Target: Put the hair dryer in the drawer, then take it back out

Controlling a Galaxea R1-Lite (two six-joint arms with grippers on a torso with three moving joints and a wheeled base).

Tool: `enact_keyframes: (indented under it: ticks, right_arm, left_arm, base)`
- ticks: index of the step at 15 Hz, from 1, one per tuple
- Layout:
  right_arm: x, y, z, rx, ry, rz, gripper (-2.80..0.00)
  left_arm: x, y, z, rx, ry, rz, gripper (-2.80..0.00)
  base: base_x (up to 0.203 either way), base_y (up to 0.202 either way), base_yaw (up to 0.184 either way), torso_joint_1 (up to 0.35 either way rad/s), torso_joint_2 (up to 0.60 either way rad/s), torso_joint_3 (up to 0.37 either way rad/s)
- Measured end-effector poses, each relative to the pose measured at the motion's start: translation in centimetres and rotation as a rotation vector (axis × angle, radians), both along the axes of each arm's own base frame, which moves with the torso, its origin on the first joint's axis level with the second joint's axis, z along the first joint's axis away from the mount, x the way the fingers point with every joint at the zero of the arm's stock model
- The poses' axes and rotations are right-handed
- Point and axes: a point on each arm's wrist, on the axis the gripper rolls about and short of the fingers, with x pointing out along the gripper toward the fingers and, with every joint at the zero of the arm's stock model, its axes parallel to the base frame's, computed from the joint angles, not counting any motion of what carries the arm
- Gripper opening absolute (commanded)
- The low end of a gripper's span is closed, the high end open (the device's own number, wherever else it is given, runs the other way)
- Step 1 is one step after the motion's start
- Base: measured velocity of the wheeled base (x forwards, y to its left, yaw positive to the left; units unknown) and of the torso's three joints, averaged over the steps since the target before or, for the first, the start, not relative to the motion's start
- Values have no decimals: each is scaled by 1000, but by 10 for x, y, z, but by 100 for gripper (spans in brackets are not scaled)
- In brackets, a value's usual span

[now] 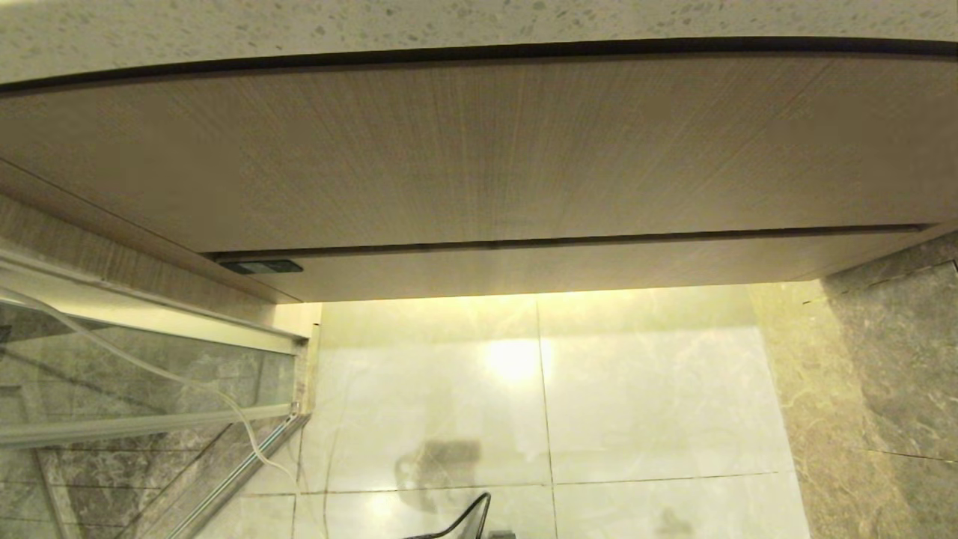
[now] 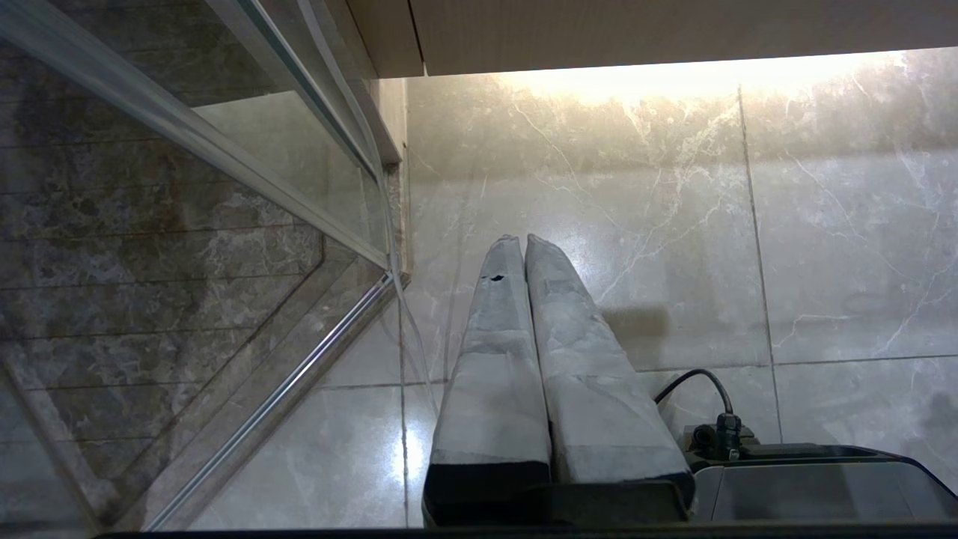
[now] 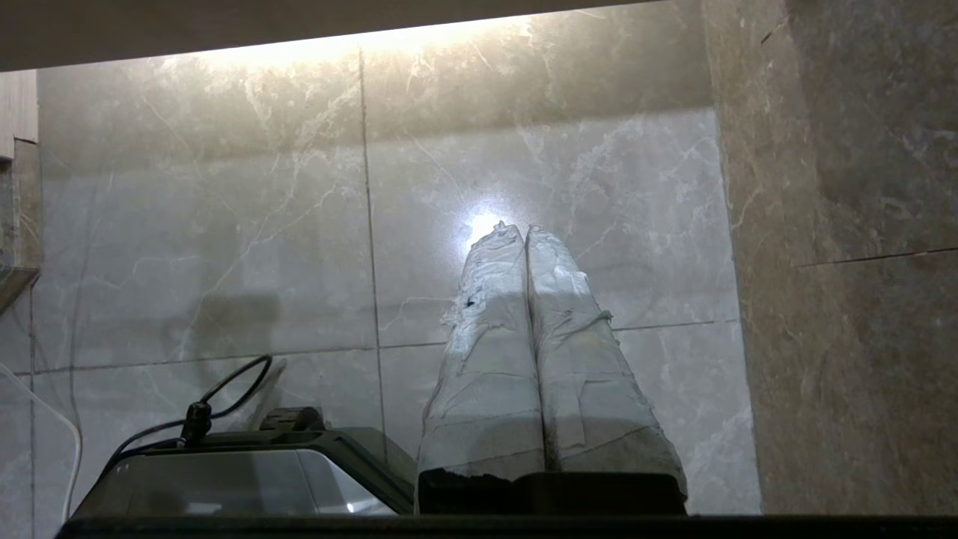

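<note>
The hair dryer is out of view in every view. Under the speckled countertop (image 1: pixel 479 22) hangs a tall wood-grain panel (image 1: pixel 479 150). Below it runs a shallow wood-grain front (image 1: pixel 584 263), which I take for the drawer, pushed in flush. My left gripper (image 2: pixel 522 238) hangs low over the floor tiles, its taped fingers pressed together with nothing between them. My right gripper (image 3: pixel 522 228) hangs the same way over the tiles, shut and empty. Neither gripper shows in the head view.
A glass shower screen with a metal frame (image 1: pixel 150 352) stands on the left, with a thin pale cord (image 1: pixel 187 382) trailing along it. A dark marble wall (image 1: pixel 883 389) closes the right side. Glossy floor tiles (image 1: pixel 539 404) lie between them. A black cable (image 1: pixel 468 520) of the robot shows at the bottom.
</note>
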Motion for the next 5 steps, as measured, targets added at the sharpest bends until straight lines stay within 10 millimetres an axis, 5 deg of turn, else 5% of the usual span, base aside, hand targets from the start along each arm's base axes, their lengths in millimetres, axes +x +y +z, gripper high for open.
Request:
enact_keyframes:
  ticks: [5]
  right_arm:
    - [0, 0, 0, 4, 0, 0, -280]
  left_arm:
    - [0, 0, 0, 0, 0, 0, -280]
  base:
    - [0, 0, 0, 0, 0, 0]
